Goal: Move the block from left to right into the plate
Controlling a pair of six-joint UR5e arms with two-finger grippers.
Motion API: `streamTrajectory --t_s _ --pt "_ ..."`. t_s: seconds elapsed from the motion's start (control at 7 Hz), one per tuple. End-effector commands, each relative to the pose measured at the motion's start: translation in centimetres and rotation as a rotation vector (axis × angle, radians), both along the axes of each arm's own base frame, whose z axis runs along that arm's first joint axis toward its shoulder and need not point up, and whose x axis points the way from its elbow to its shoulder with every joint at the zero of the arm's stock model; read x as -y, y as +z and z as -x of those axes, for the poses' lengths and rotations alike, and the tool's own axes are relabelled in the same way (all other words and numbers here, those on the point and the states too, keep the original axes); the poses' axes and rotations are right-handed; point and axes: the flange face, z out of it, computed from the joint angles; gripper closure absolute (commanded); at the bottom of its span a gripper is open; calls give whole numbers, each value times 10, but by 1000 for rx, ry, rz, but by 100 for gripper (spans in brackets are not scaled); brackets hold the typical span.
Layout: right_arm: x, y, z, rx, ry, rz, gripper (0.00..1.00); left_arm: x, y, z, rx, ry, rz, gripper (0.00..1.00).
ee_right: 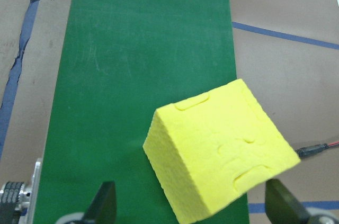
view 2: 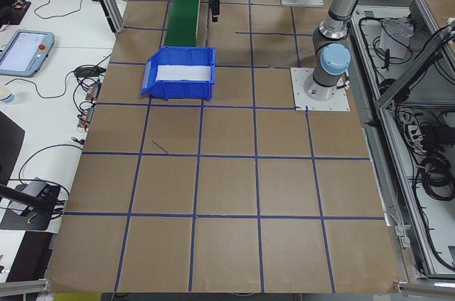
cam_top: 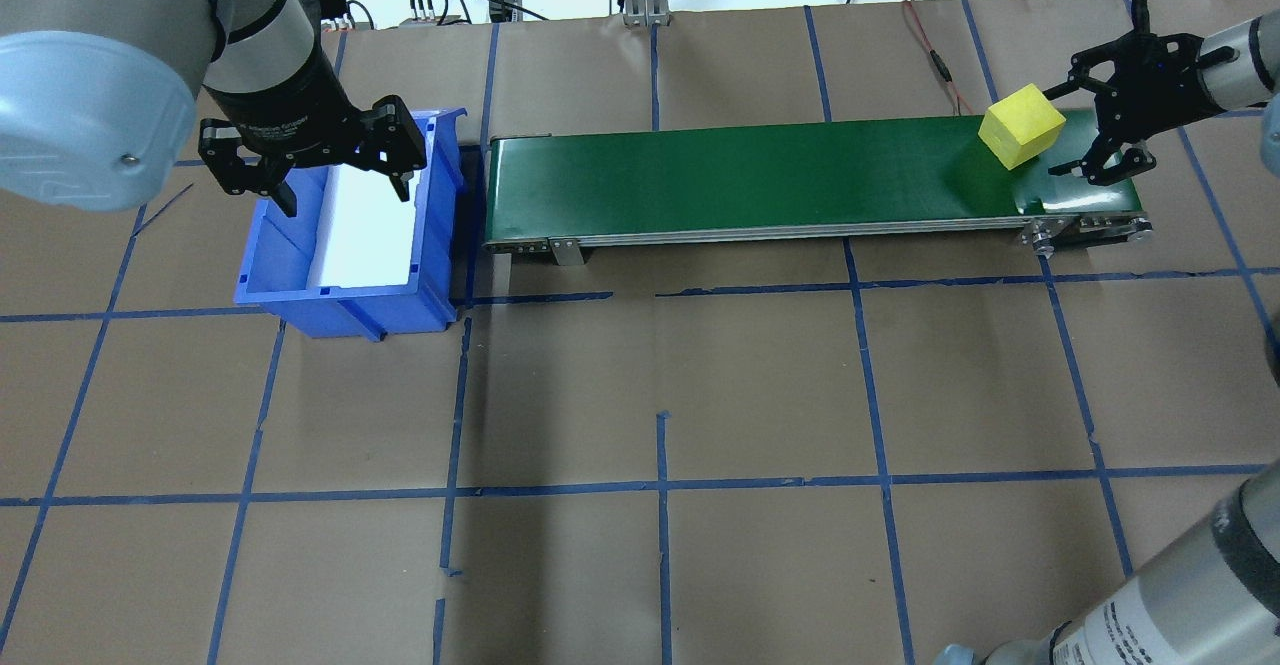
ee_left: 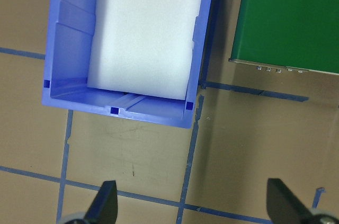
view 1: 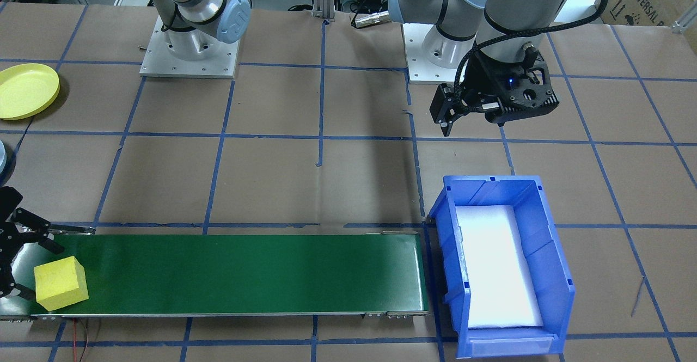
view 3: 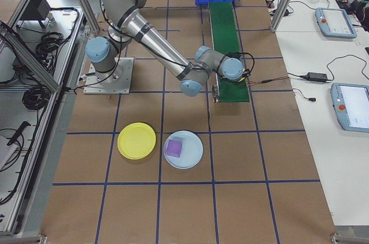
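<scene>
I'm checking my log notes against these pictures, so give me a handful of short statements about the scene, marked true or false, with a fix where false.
1. The yellow block lies on the green belt. True.
2. The right pincer is shut on the block. False: it is open, its fingers clear of the block.
3. The blue bin holds a block. False: only a white pad lies in it.
4. The left pincer is open and empty. True.
5. The yellow plate is empty. True.
6. The block sits at the belt's end next to the bin. False: it is at the far end from the bin.
</scene>
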Motion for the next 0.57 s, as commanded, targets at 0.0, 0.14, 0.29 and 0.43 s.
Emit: streamTrajectory --t_s 0.0,0.14,0.29,0.43 --pt "-3 -4 4 -52 12 -26 0 0 0 0 0 0 0 0" --pt "-5 -8 6 -79 15 -44 0 0 0 0 0 0 0 0" --pt "-4 -7 7 -104 56 -10 1 0 0 0 0 0 -2 0" --pt "-4 -6 7 -114 77 2 26 0 -1 0 0 0 -3 0"
